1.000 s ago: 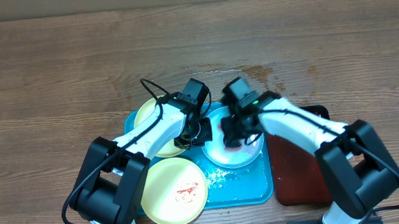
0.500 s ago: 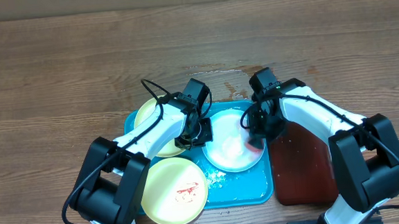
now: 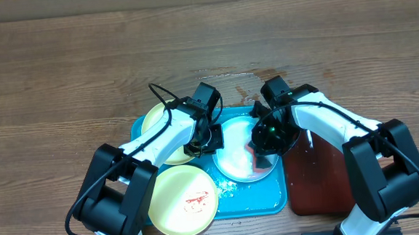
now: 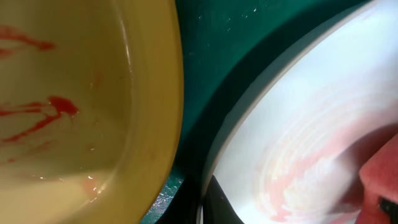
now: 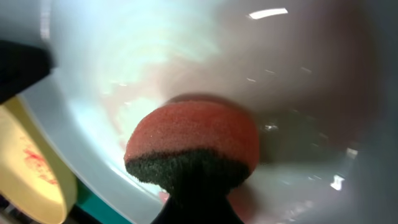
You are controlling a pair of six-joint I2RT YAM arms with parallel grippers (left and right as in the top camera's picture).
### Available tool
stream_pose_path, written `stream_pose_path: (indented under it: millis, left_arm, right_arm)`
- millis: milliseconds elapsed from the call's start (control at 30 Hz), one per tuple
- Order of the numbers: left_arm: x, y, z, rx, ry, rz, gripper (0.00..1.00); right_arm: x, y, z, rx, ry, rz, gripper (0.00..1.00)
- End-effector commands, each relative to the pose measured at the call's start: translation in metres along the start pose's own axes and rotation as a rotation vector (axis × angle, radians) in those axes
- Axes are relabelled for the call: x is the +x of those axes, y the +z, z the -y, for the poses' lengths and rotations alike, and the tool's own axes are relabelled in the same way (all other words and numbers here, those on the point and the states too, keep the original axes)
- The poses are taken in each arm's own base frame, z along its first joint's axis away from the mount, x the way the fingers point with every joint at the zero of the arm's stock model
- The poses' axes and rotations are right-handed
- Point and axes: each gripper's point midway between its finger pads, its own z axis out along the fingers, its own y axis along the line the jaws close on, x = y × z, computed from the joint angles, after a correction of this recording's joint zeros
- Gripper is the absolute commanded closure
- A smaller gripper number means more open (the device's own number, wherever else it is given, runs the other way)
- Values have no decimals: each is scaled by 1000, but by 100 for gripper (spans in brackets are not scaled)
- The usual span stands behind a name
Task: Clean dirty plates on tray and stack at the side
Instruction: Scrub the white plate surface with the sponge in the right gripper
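Nearest us, at the lower left of the overhead view, the near yellow plate point(image 3: 182, 199) lies on the lower left corner of the turquoise tray point(image 3: 254, 195), a red squiggle on its face. Above and to the right of it, on the right side of the tray, sits the white plate point(image 3: 230, 160), faintly streaked with pink. The right gripper point(image 3: 261, 145) is clamped on a red sponge point(image 5: 193, 140) with a dark backing, pressing it onto that plate's right half. The left gripper point(image 3: 200, 143) is closed at the white plate's left rim and appears to pinch it. Farther up and left, the far yellow plate point(image 3: 153, 122) rests in the tray's upper left corner, smeared red. A dark red tray point(image 3: 315, 184) sits just right of the turquoise one. Beyond them lies the wooden table point(image 3: 61, 68), with a wet patch point(image 3: 265, 77).
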Motion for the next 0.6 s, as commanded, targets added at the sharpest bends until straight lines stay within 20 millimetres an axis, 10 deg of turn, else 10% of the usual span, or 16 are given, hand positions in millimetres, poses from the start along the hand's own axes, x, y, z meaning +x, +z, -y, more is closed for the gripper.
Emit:
stream_pose_path:
  millis: [0, 333, 567]
  left_arm:
    - [-1, 4, 3, -3, 18, -6, 96]
    - [-1, 4, 3, -2, 18, -7, 96]
    - [-1, 3, 4, 4, 18, -10, 96]
  right_arm:
    - [5, 4, -19, -118, -44, -23, 96]
    - [-18, 8, -19, -130, 90, 68, 96]
    - [-29, 9, 45, 205, 320, 187, 96]
